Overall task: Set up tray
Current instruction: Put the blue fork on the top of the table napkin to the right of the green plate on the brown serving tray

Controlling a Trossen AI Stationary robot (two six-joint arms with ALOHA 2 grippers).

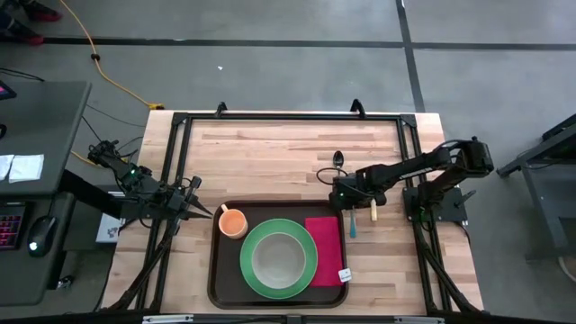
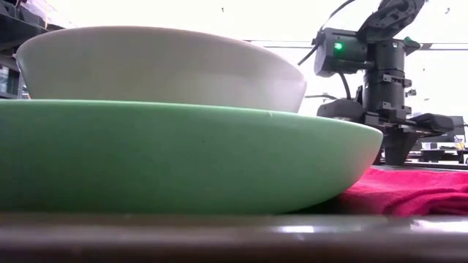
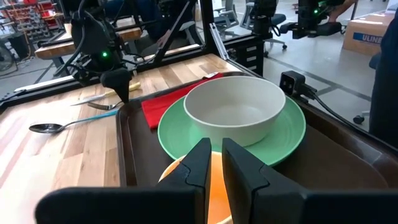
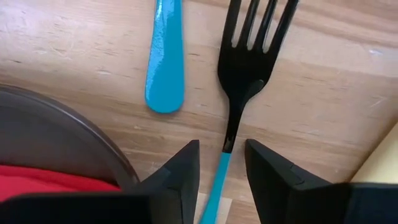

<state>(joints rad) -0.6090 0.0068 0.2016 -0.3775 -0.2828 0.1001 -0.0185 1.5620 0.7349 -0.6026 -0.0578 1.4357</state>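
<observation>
The dark brown tray carries a green plate with a white bowl on it. A red napkin lies along its right side and an orange cup stands in its far left corner. My left gripper is short of the cup and above it, fingers close together. My right gripper hangs open, pointing down, just right of the tray. Its fingers stand on either side of the neck of a black fork with a blue handle, without touching it. The fork lies flat on the wood. My left gripper comes level from the table's left towards the orange cup, whose orange shows in the narrow gap between the fingers. The fingers are on no part of the cup. The cup stands upright on the tray.
A spoon with a blue handle lies on the wood beyond the fork. A knife with a cream handle lies to its right. The tray's rim is close beside my right gripper. The black frame rails border the table.
</observation>
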